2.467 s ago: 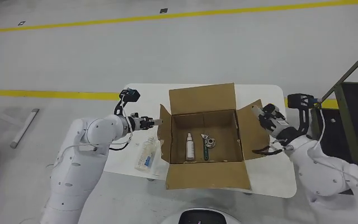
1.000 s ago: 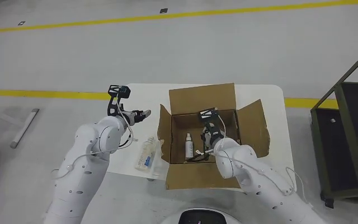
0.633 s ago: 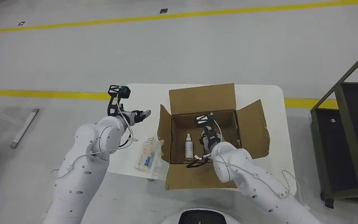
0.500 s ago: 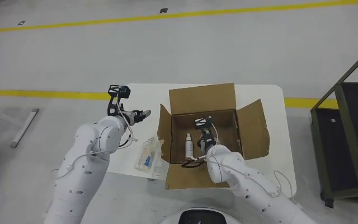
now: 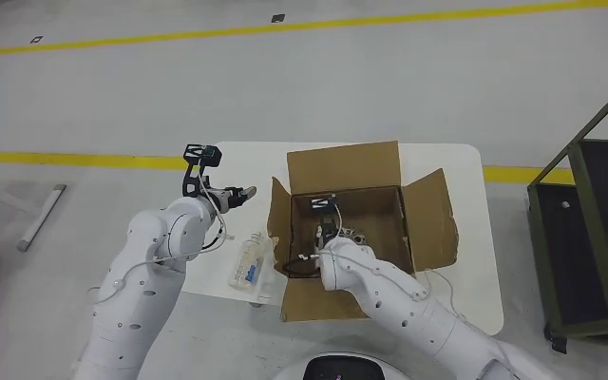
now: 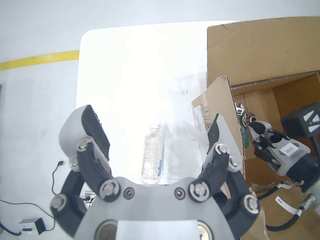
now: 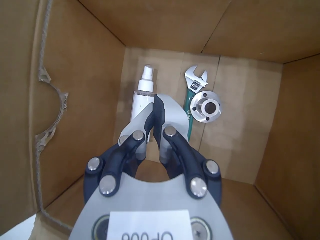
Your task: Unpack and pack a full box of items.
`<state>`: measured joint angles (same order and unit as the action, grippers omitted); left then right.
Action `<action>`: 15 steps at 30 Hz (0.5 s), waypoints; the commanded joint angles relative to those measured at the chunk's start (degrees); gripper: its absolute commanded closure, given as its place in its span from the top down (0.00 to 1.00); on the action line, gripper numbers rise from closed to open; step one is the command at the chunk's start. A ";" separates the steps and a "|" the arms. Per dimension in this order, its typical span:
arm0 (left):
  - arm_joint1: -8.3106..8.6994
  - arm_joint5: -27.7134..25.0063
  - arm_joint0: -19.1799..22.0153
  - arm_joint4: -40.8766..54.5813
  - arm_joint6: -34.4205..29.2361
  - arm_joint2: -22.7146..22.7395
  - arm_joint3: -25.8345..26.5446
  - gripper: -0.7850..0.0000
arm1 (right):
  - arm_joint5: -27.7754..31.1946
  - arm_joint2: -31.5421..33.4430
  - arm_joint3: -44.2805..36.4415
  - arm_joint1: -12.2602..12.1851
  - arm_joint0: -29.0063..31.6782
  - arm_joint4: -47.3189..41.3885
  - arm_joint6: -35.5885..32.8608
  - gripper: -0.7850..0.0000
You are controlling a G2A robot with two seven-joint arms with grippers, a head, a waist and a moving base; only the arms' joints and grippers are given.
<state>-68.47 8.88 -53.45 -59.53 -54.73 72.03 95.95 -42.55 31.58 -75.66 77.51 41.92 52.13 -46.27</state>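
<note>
White table (image 5: 446,161), open box (image 5: 347,166): right gripper (image 7: 153,104) jaws together just above spray bottle (image 7: 144,84); left gripper (image 6: 152,126) jaws apart.

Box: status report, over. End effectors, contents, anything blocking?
Left end effector open, above clear bottle on table. Right end effector shut, inside box, over spray bottle. Wrench, flange beside it; nothing blocking.

The white label (image 7: 149,224) on the right hand (image 7: 154,108) carries a short printed code, upside down. The wrench (image 7: 187,99) handle bears lettering, apparently partly hidden.
</note>
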 commanded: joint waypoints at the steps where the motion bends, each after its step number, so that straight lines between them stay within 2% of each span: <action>1: 0.00 0.00 0.00 0.00 0.00 0.00 0.00 1.00 | 0.97 -0.44 2.55 0.97 -0.78 -1.05 0.08 0.00; 2: 0.00 0.00 0.00 0.00 0.00 0.00 0.00 1.00 | 1.25 -0.70 3.72 1.43 -1.15 -1.29 0.18 0.00; 3: 0.00 0.00 0.00 0.00 0.00 0.00 0.00 1.00 | 2.00 -0.88 4.81 1.89 -1.48 -2.01 -0.14 0.05; 6: 0.00 0.00 0.00 0.00 0.00 0.00 0.00 1.00 | 1.92 -1.30 7.45 3.12 -2.61 -2.11 0.18 0.30; 7: 0.00 0.00 0.00 0.00 0.00 0.00 0.00 1.00 | 1.91 -1.33 8.04 3.46 -2.86 -2.24 0.21 0.33; 8: 0.00 0.00 0.00 0.00 0.00 0.00 0.00 1.00 | 1.82 -1.37 8.62 3.78 -3.07 -2.27 0.10 0.44; 10: 0.00 0.00 0.00 0.00 0.00 0.00 0.00 1.00 | 1.81 -1.56 9.60 4.35 -3.48 -2.00 -0.24 0.56; 11: 0.00 0.00 0.00 0.00 0.00 0.00 0.00 1.00 | 1.93 -1.74 10.24 4.62 -3.68 -1.71 -0.40 0.66; 13: 0.00 0.00 0.00 0.00 0.00 0.00 0.00 1.00 | 2.26 -1.85 11.34 5.19 -3.90 -1.80 -0.63 0.74; 15: 0.00 0.00 0.00 0.00 0.00 0.00 0.00 1.00 | 2.56 -1.87 12.53 5.73 -4.06 -1.80 -0.32 0.75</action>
<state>-68.47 8.88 -53.45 -59.53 -54.73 72.03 95.95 -40.15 29.71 -63.78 82.98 37.93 50.36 -46.82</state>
